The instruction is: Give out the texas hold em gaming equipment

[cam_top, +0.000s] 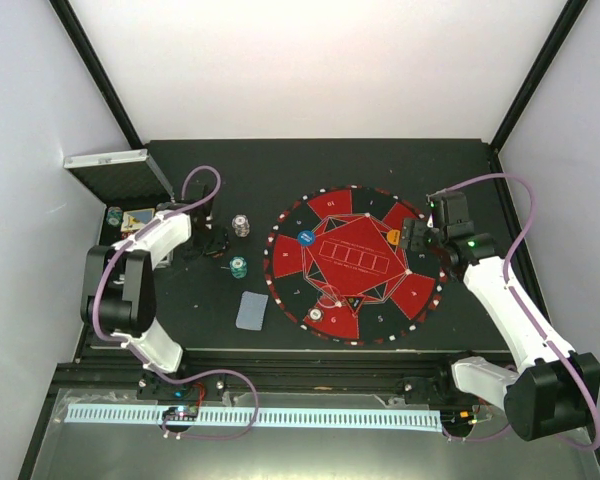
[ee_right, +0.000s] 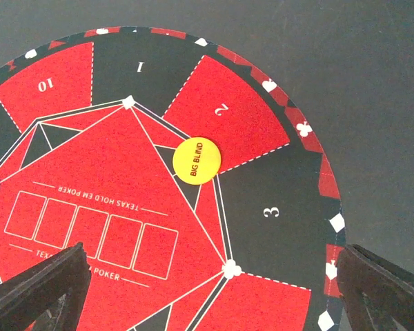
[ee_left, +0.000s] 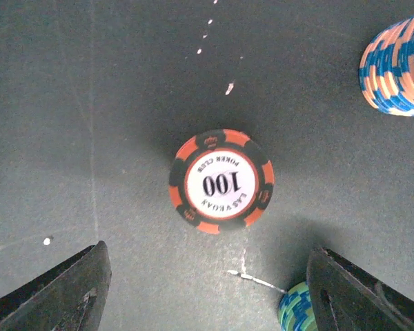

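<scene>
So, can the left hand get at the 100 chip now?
Probably yes: the left hand hangs open above the 100 chip, which lies bare; the blue stack and the green stack stand aside.

Lab cell: white wall panels (cam_top: 320, 70), black frame posts (cam_top: 99, 75), left arm (cam_top: 130, 285) and right arm (cam_top: 510, 310) on black bench (cam_top: 210, 335).

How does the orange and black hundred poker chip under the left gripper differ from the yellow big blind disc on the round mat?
The orange-and-black round poker chip has a striped rim and a white centre reading 100; the yellow round Big Blind disc is plain, bearing only its name. The chip lies on the bare black table; the disc lies on the red-and-black round mat, at segment 2's inner corner. Both are round and lie flat.
</scene>
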### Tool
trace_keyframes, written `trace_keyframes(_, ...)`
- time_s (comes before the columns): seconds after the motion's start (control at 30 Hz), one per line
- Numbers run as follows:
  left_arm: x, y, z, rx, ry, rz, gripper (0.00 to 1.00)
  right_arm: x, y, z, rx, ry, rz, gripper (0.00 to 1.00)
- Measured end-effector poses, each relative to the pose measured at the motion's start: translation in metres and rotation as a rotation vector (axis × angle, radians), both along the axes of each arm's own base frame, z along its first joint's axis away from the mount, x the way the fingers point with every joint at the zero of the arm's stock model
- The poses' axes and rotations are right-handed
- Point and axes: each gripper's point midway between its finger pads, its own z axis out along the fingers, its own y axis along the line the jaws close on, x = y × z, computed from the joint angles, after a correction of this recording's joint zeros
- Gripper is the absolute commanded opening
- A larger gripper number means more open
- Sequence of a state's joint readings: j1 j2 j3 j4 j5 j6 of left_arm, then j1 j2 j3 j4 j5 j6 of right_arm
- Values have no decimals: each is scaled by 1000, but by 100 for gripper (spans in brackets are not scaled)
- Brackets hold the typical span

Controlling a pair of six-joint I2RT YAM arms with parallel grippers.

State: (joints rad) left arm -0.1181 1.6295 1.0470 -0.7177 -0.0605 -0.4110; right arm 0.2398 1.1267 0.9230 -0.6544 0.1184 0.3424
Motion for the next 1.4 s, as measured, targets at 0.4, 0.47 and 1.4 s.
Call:
trace_keyframes(0.4, 19, 2, -13, -10, 9, 8, 68, 3, 3, -11, 3, 35, 9, 98)
trace_keyframes(0.47, 19, 2, -16, -9, 18, 5, 65, 3, 4, -13, 2, 43, 10, 98)
trace_keyframes(1.4, 30, 6, -28, -4, 43, -8, 43, 9, 6, -14, 8, 44, 15, 98)
